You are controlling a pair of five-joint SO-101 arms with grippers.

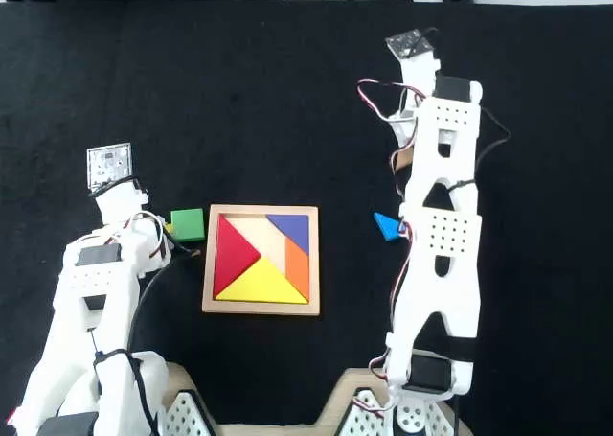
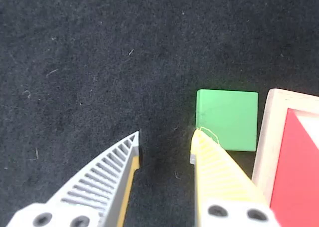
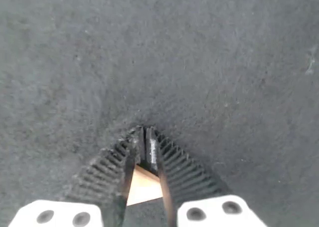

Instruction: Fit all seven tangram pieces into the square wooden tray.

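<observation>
The square wooden tray (image 1: 261, 308) lies in the middle of the black table and holds a red piece (image 1: 233, 250), a yellow piece (image 1: 259, 283), an orange piece (image 1: 299, 266) and a purple piece (image 1: 292, 229). A green square (image 2: 228, 119) lies flat just outside the tray's left wall (image 2: 267, 137). My left gripper (image 2: 167, 136) is open, and one fingertip (image 2: 200, 137) touches the square's near edge. A blue triangle (image 1: 387, 226) lies right of the tray, beside the right arm. My right gripper (image 3: 145, 132) hangs shut over bare cloth with a tan piece (image 3: 144, 188) showing behind its fingers.
Black cloth covers the whole table. The right arm (image 1: 442, 235) stretches from the front edge toward the back, right of the tray. The left arm (image 1: 91, 292) stands at the front left. Bare wood (image 1: 259, 231) shows in the upper part of the tray.
</observation>
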